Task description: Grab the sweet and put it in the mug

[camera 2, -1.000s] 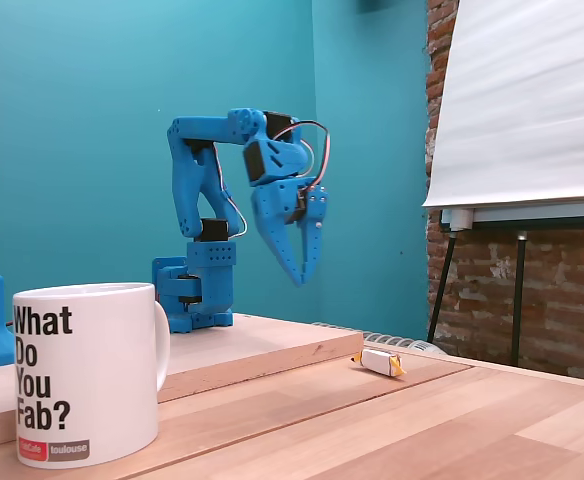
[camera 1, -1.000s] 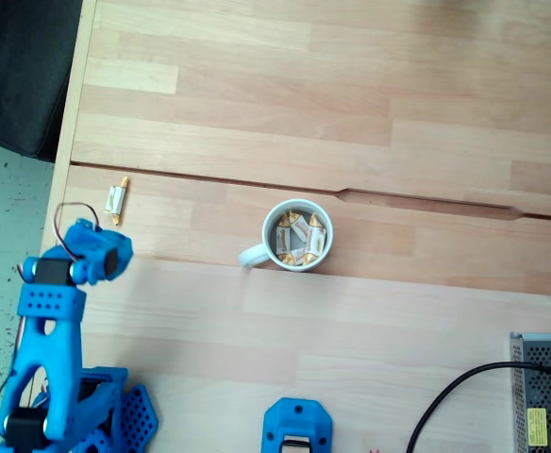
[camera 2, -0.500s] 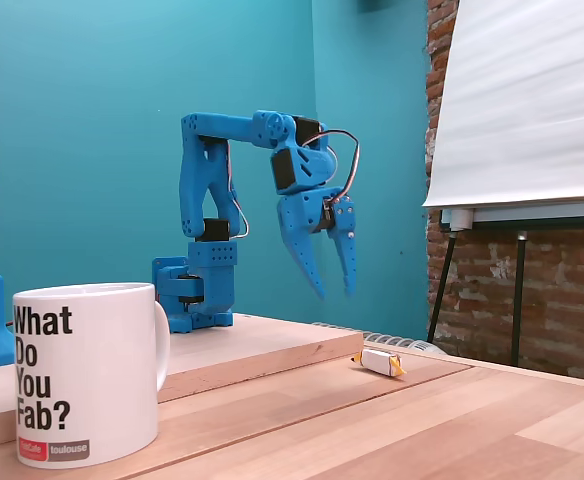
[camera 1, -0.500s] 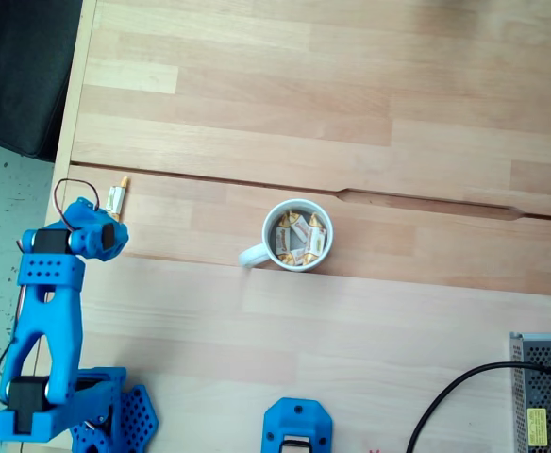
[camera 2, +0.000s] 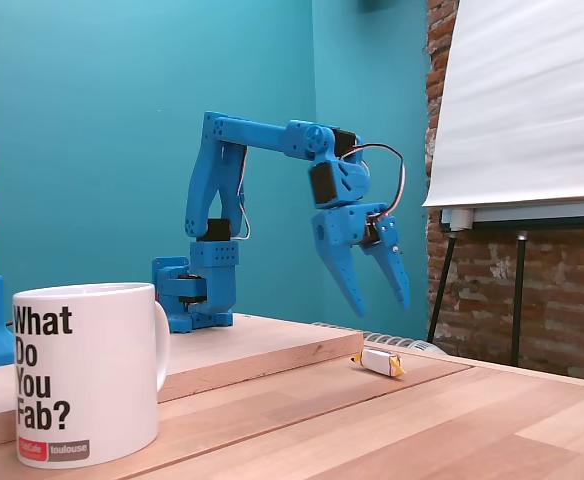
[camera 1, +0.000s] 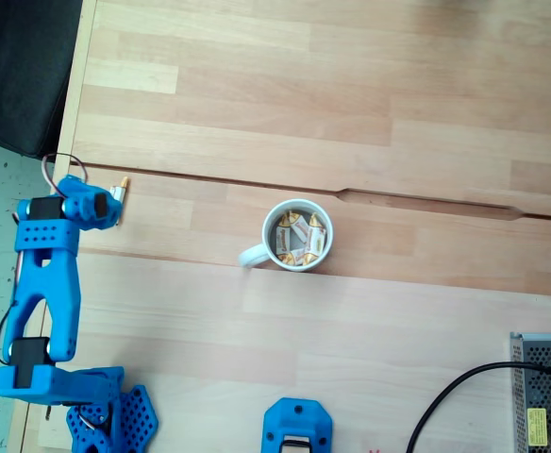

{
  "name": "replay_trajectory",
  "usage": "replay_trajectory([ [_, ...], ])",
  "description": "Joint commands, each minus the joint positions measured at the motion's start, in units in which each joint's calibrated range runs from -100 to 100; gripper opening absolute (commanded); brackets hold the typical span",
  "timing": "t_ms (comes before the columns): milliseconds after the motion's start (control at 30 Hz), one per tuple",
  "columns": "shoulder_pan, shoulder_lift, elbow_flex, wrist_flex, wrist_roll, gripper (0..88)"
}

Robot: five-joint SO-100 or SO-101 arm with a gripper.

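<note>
Claw: hanging spread open and empty above the sweet lying near the surface's edge, poised for gripping; mug waiting mid-surface.

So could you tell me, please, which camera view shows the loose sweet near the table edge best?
The side-on fixed view: the sweet lies fully in sight on the wood, with the open gripper hanging above it. In the top-down fixed view, the arm's blue head covers most of the sweet, leaving one twisted end and a sliver of wrapper.
</note>
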Motion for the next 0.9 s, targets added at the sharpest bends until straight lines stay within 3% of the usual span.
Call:
replay_trajectory([
  [0, -1.69, 0.33, -3.29, -0.32, 2.10, 25.1],
  [867, 2.23, 5.07, -3.92, -0.32, 3.08, 25.1],
])
